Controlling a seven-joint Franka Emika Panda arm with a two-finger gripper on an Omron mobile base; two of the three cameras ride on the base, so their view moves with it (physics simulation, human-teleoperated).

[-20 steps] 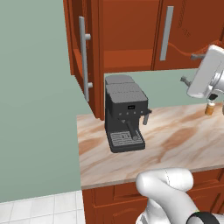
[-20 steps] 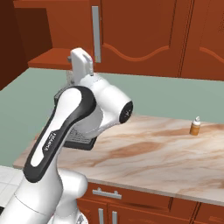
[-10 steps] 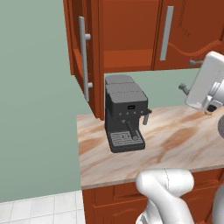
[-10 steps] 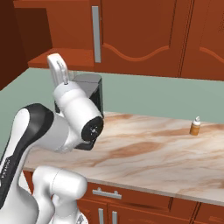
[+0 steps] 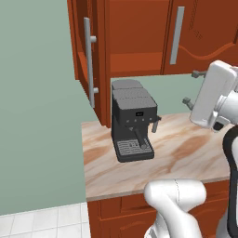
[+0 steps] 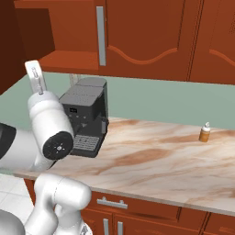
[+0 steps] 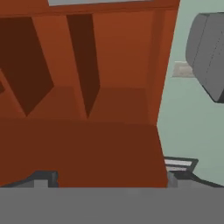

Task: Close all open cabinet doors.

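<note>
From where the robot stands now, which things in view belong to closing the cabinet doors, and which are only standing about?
Belonging to the job:
- open reddish-brown wooden wall-cabinet door with long silver bar handle, swung out at left
- closed reddish-brown wall-cabinet door beside the opening

Only standing about:
- black espresso machine
- small brown bottle with white cap
- marble counter

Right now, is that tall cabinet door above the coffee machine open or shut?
Open. The cabinet door stands edge-on, swung out from the wall, and the bare cabinet interior shows behind it above the coffee machine.
</note>
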